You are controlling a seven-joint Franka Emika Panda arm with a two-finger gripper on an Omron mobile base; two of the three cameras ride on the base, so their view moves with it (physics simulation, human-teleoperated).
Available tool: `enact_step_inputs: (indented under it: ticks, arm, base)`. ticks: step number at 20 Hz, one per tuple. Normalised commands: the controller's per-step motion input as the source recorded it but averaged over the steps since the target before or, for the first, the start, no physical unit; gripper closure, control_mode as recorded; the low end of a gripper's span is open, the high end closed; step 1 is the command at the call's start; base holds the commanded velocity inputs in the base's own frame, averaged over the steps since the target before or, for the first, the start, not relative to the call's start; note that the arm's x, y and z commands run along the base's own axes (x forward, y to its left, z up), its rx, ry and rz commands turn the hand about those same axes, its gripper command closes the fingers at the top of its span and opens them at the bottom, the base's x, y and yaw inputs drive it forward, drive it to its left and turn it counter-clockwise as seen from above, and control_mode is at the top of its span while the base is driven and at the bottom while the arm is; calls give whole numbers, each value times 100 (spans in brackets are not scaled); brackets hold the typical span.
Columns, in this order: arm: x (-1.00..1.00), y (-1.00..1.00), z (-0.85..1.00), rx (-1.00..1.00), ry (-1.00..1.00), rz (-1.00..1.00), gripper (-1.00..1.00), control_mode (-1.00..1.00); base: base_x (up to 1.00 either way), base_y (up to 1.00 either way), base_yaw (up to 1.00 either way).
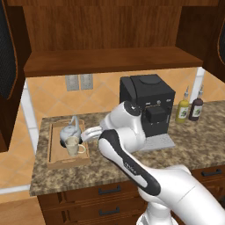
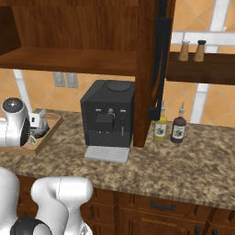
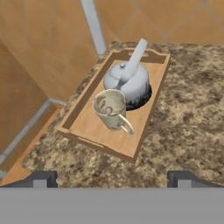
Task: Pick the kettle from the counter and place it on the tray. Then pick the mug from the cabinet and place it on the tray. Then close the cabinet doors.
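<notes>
**Granite counter, tray loaded, doors not yet shut**

Speckled brown-and-tan counter (image 1: 193, 145) runs over dark drawers with black handles; orange tile wall behind. We see the light-wood tray (image 1: 55, 151) at the counter's 9 o'clock end: shallow, rectangular, raised rim, cut-out end handles. On it sits the kettle (image 1: 70, 131), squat, round, silver-grey, with a thin arched handle. The mug (image 1: 74, 146) stands touching or just beside it, at the kettle's 6 o'clock in the left base view: cream, tapered, small loop handle, faint dark mark inside the rim.

We read the gripper (image 3: 112, 179) as fully open and empty: two dark tips spread wide in the hand view, with bare granite between them, near the tray's edge but apart from it.

Cabinet (image 1: 110, 59) is dark reddish wood with a plain bare shelf. Cabinet doors (image 2: 160, 55) hang open, with black ribbed panels and a vertical black bar handle.

Our judgement: both placements are done, so closing the doors is what remains.

Risks:
- Arm lifting toward the doors could clip the mug or kettle handle, since the hand sits low and close to the tray.
- Coffee machine (image 1: 147, 103), a boxy matte black unit, and two bottles (image 1: 189, 107) stand under the 3 o'clock door; a wide swing could knock them.
- Slim bar handle: a push could slip off it.
</notes>
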Motion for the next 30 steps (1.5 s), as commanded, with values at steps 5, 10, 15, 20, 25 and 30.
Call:
enact_step_inputs:
  ticks: [5, 10, 15, 20, 25, 30]
  arm:
    - [-30, 0, 29, 0, 0, -8, -100, -100]
    - [-9, -2, 23, 0, 0, -9, -100, -100]
    - [-21, -20, 19, 0, 0, -6, -100, -100]
    - [-24, -27, 14, 0, 0, -4, -100, -100]
    - [-16, -12, 5, 0, 0, -4, -100, -100]
    - [-2, 0, 0, 0, 0, 0, -100, -100]
  base:
    - [0, 0, 0]
    - [0, 0, 0]
    - [0, 0, 0]
    - [0, 0, 0]
    - [0, 0, 0]
    - [0, 0, 0]
